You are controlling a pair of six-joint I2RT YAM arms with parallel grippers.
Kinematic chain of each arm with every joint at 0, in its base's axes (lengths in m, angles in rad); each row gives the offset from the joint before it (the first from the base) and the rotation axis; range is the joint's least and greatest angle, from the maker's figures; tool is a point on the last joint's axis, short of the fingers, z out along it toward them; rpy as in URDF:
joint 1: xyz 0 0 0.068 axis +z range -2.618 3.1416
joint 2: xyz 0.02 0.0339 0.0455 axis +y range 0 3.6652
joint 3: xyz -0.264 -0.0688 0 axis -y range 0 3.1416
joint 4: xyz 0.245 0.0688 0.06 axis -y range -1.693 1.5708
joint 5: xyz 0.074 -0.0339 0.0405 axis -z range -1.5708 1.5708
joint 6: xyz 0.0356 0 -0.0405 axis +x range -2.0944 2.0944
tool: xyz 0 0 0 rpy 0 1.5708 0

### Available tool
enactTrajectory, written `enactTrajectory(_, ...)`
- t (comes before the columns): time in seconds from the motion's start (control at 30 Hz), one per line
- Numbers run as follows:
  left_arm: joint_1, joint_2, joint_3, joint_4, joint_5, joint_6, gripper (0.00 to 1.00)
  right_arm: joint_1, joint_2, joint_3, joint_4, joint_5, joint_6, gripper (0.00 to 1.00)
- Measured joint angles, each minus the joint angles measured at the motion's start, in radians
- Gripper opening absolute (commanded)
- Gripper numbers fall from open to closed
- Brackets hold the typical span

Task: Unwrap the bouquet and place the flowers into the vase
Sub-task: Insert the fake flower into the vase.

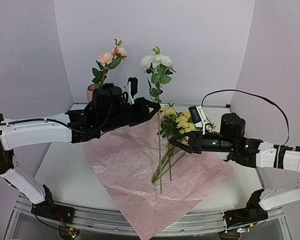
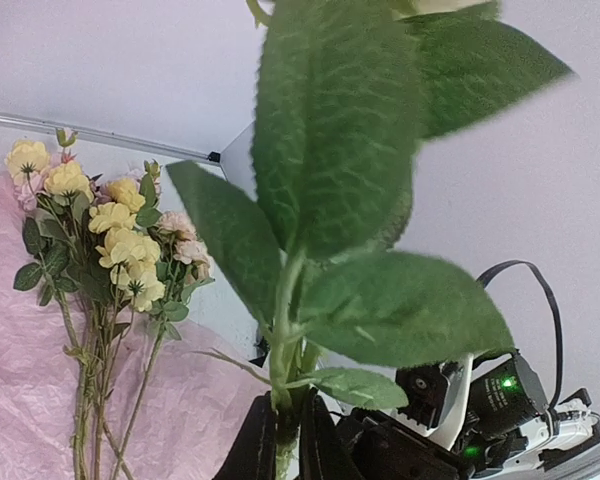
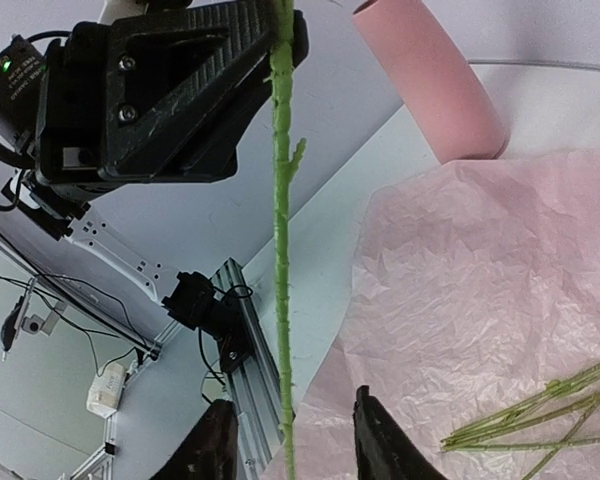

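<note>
The bouquet is unwrapped, its crinkled pink paper sheet (image 1: 130,170) spread flat on the white surface (image 1: 65,170), and the step in hand looks to be moving single stems. The left gripper (image 1: 154,107) has its jaws pinched shut on the stem of 1 white flower (image 1: 156,61). It grips just under the lowest leaves, so the bloom stands upright and the long bare stem hangs straight down, the attitude it needs to drop into a narrow mouth. The right gripper (image 3: 295,428) sits low at that stem with its jaws apart, 1 finger on each side and neither seeming to touch it. To my eye it is neither steadying the stem nor carrying it. The vase (image 3: 430,95), a plain matte pink cylinder, stands at the back left, well apart from the held stem and partly hidden behind the left arm in the top view. 1 pink flower (image 1: 112,54) appears to stand in it. The white flower has full cream-white heads, toothed green leaves and a thin knobbly stem. The yellow flowers (image 1: 180,122) lie on the paper, stems toward the near edge.
</note>
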Motion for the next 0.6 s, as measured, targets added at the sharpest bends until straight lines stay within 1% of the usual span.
enactTrajectory(0.1, 0.001, -0.015, -0.003, -0.001, -0.014, 0.033, 0.0, 0.0, 0.002, 0.0, -0.001, 0.002, -0.003, 0.76)
enactTrajectory(0.2, 0.001, -0.056, -0.017, -0.018, -0.04, 0.074, 0.0, 0.0, 0.002, 0.0, -0.002, 0.005, -0.003, 0.8)
enactTrajectory(0.37, 0.001, -0.141, -0.027, -0.068, -0.111, 0.155, 0.0, 0.0, 0.002, 0.0, -0.008, 0.017, -0.005, 0.82)
enactTrajectory(0.6, 0.001, -0.258, -0.027, -0.166, -0.25, 0.288, 0.0, 0.0, 0.003, 0.0, -0.032, 0.04, -0.005, 0.82)
